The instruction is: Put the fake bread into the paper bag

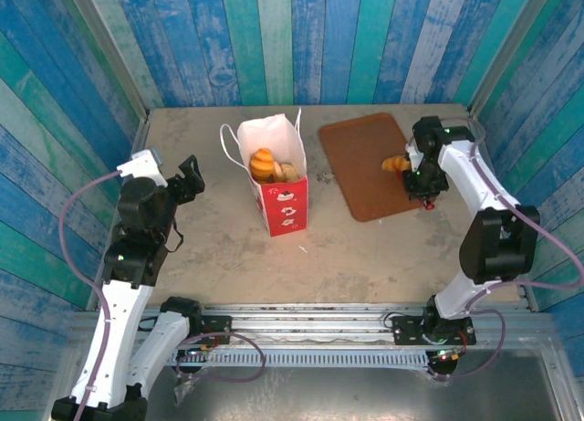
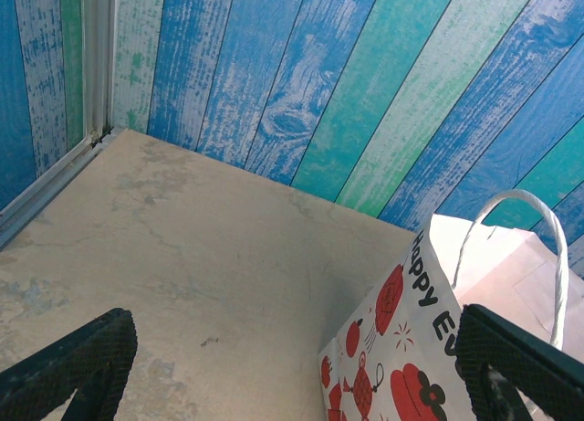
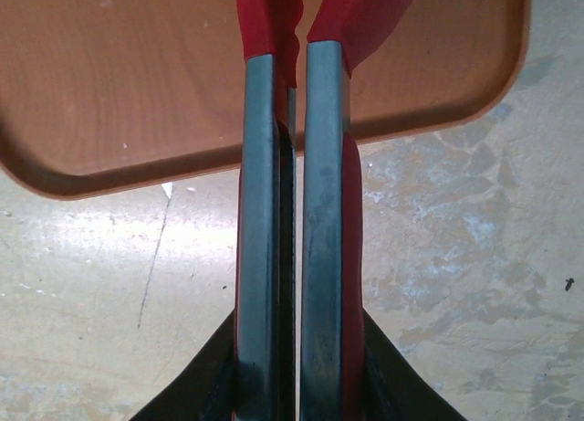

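The right gripper (image 3: 297, 384) is clamped on squeezed-together red-handled tongs (image 3: 324, 211) at the right edge of the brown tray (image 1: 360, 179), beside one croissant (image 1: 394, 163); the left gripper (image 2: 292, 366), fingers wide apart and empty, is just left of the upright paper bag (image 1: 285, 202) at the tabletop's back middle, with fake bread (image 1: 265, 165) inside.

Bright, even, diffuse lighting in all three views; no hard shadows.
Top view: soft shadows lie on the table (image 1: 365, 266) beside the left arm (image 1: 137, 247); the wall planks (image 1: 274, 37) splay outward at the edges. Right wrist view: a pale glare patch marks the table just beside the tray (image 3: 119, 74) rim; the tongs (image 3: 324, 211) carry a dull sheen.
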`<state>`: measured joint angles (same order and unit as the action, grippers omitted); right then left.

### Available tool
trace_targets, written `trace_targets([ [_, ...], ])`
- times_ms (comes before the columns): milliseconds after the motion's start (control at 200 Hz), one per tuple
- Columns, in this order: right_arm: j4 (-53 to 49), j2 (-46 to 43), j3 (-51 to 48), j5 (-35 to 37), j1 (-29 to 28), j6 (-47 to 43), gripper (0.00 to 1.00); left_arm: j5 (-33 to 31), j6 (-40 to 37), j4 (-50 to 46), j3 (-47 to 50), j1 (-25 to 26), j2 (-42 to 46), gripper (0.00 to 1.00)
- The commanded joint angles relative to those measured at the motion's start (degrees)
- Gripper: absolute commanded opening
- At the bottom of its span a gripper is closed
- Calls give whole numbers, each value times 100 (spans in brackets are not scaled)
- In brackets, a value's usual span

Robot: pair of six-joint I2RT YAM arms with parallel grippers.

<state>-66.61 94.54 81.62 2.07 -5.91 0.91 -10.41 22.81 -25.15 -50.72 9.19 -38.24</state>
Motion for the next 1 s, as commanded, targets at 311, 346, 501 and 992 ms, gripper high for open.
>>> trace_targets([
  [311,76,-1746,383,-762,-312,474,18,629,313,107,-356,-30,-149,94],
  [346,110,-1865,461,-812,-368,519,18,742,327,114,-408,-28,-195,94],
  [501,406,-2373,704,-928,-692,801,18,1276,455,185,-641,-28,-381,95],
  [992,2219,-3184,717,-1148,-2430,1630,18,2551,935,511,-1139,-25,-1206,95],
])
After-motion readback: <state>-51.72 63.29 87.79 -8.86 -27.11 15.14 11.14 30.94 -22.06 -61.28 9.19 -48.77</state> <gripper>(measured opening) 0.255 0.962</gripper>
